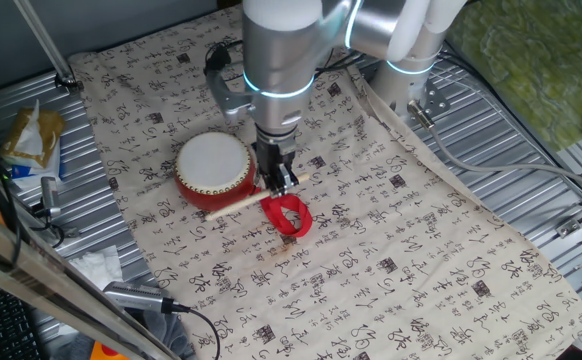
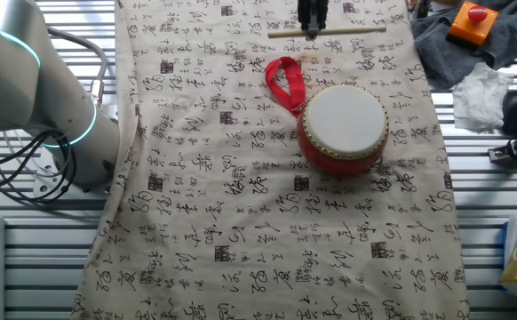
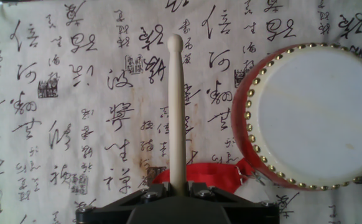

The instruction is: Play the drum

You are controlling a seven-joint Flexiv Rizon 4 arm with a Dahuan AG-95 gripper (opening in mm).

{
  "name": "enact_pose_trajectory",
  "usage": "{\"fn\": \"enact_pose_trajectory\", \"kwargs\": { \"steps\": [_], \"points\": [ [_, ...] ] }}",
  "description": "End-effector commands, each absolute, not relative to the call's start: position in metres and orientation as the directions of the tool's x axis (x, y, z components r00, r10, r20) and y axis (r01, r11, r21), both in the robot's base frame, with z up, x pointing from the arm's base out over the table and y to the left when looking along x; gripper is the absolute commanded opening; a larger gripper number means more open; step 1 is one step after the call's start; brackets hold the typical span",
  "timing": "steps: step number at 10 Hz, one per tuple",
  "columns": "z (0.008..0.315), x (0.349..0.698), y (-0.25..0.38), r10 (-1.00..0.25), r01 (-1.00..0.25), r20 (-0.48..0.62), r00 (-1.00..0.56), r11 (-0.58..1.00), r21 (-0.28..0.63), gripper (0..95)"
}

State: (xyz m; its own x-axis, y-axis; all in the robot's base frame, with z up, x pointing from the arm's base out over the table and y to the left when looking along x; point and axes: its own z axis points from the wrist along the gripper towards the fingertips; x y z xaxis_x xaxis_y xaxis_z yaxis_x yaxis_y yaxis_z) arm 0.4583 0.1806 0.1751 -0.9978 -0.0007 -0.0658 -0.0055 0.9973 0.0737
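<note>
drum beside end effector, stick gripped

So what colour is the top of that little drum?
White, with gold studs round its rim; the drum shows best in the hand view.

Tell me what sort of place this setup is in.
Probably a robotics lab bench, not a music room: a ribbed metal table under a calligraphy cloth, loose cables, and an orange stop button on a grey towel.

Matt white skin on the glossy red drum, brass-looking studs; pale smooth wooden stick; printed cloth.
</note>
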Motion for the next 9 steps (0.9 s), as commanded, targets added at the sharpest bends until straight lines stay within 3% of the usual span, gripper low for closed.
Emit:
{"fn": "enact_pose_trajectory", "kwargs": {
  "steps": [1,3,6,9],
  "points": [
    [0.1742,0.4593,0.1805,0.011,0.007,-0.055,-0.998,0.997,0.072,0.0],
    [0.1742,0.4593,0.1805,-0.015,-0.018,-0.071,-0.997,0.999,0.045,0.0],
    [0.1742,0.4593,0.1805,-0.153,-0.156,-0.056,-0.987,0.987,0.042,0.0],
    [0.1742,0.4593,0.1805,-0.182,-0.185,-0.059,-0.981,0.981,0.051,0.0]
  ]
}}
